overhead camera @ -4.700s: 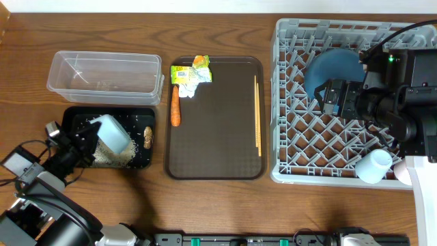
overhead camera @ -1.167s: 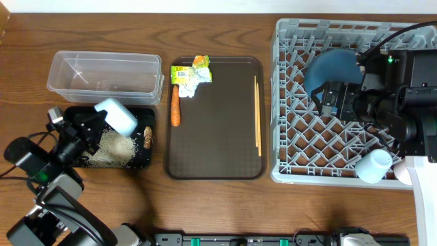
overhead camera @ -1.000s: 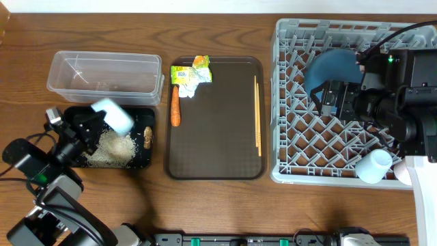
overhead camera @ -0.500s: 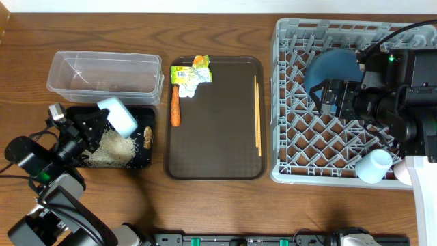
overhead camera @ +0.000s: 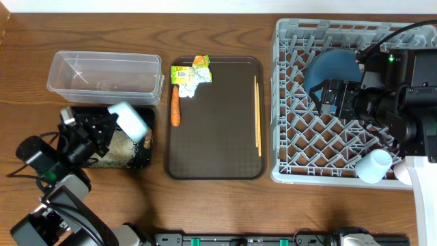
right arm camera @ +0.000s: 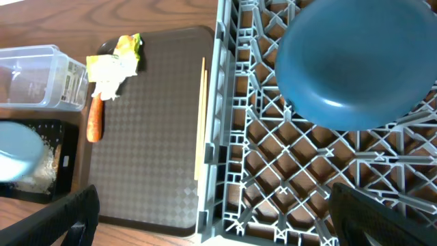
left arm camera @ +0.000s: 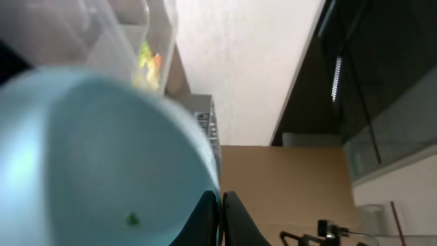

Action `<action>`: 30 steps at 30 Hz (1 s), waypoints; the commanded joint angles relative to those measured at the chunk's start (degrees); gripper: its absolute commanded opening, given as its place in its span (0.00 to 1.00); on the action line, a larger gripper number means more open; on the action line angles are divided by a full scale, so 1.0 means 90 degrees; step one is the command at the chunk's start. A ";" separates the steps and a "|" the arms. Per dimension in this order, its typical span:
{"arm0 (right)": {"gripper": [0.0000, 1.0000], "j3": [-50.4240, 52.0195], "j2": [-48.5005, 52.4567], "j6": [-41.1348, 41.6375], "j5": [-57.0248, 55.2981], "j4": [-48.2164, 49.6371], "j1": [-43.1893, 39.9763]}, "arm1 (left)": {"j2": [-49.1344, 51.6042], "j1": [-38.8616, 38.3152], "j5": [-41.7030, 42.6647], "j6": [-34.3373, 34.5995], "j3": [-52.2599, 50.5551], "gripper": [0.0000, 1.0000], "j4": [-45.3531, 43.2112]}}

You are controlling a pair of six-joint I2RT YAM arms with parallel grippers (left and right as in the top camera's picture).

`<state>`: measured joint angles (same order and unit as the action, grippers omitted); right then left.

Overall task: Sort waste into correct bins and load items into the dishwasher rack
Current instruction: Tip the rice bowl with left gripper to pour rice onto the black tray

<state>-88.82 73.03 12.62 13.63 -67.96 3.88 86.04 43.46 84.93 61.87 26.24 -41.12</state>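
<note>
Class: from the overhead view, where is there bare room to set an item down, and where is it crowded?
Free: the serving tray middle, between carrot and chopsticks; the rack floor on the near side of the blue bowl. Crowded: the black tray, under rice and the left gripper holding the light-blue cup.

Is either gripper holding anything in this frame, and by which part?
The left gripper holds the light-blue cup, apparently by its rim. The right gripper holds nothing.

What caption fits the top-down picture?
Left claw holds the light-blue cup over the black tray of rice; the blue bowl sits in the grey rack.
</note>
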 commanded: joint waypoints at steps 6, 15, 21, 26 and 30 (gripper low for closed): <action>0.99 0.0000 -0.0066 0.0000 0.0085 -0.0114 -0.0029 | -0.0061 0.0148 0.0112 -0.0746 -0.0034 0.06 -0.0112; 0.99 0.0000 -0.0068 0.0002 0.0087 -0.0061 -0.0029 | -0.0355 0.0095 -0.0457 -0.0432 -0.0034 0.06 -0.0393; 0.99 0.0000 -0.0066 0.0002 0.0087 -0.0017 -0.0029 | -0.1297 0.0073 -0.1304 -0.0175 -0.0034 0.06 -0.0561; 0.99 0.0000 -0.0068 0.0078 0.0090 0.0034 -0.0029 | -0.1996 -0.0141 -0.1151 -0.0335 -0.0034 0.06 -0.0561; 0.99 0.0000 -0.0068 0.0073 0.0209 0.0046 -0.0029 | -0.2076 -0.0211 -0.1122 -0.0398 -0.0034 0.06 -0.0330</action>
<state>-88.82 73.01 12.62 14.04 -67.70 3.88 67.68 42.26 74.81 59.16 25.82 -45.50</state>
